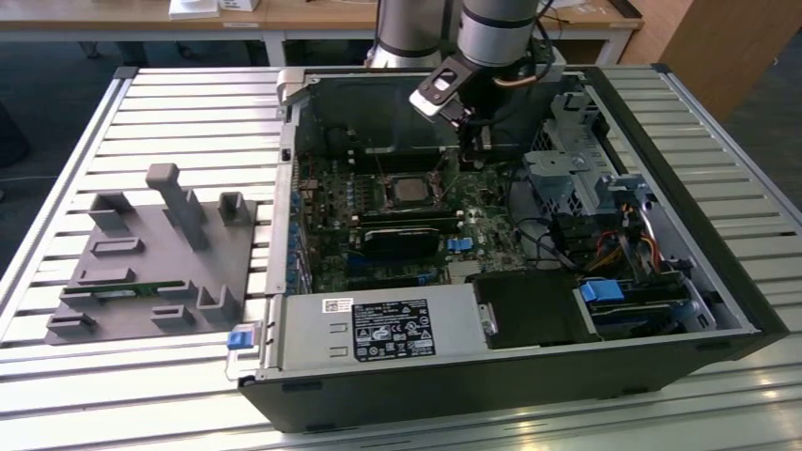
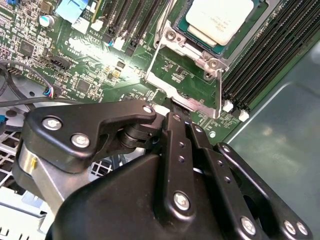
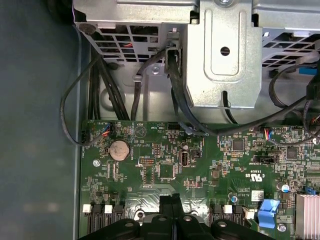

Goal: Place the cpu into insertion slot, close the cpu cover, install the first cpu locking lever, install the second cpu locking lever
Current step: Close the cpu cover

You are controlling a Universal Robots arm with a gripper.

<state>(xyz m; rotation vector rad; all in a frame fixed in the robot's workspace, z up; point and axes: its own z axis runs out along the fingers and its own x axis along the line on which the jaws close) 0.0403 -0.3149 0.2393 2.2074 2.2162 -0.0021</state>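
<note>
One cpu [image 2: 220, 19] is sitting in its socket, with the cpu cover [image 2: 195, 103] standing open just beside it. Next to the cpu, the pincer [image 2: 172, 114], fingers closed narrow, seems to be touching that cover's free edge. If it slips off, it could end up scraping the motherboard [image 3: 200, 165].

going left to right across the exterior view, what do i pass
grey fixture block → cpu → claw → metal drive cage

Robotics lab or workshop: slatted aluminium bench [image 1: 188, 113], open computer case [image 1: 501, 385], grey parts fixture [image 1: 126, 272], wooden desks [image 1: 314, 14] behind.
</note>
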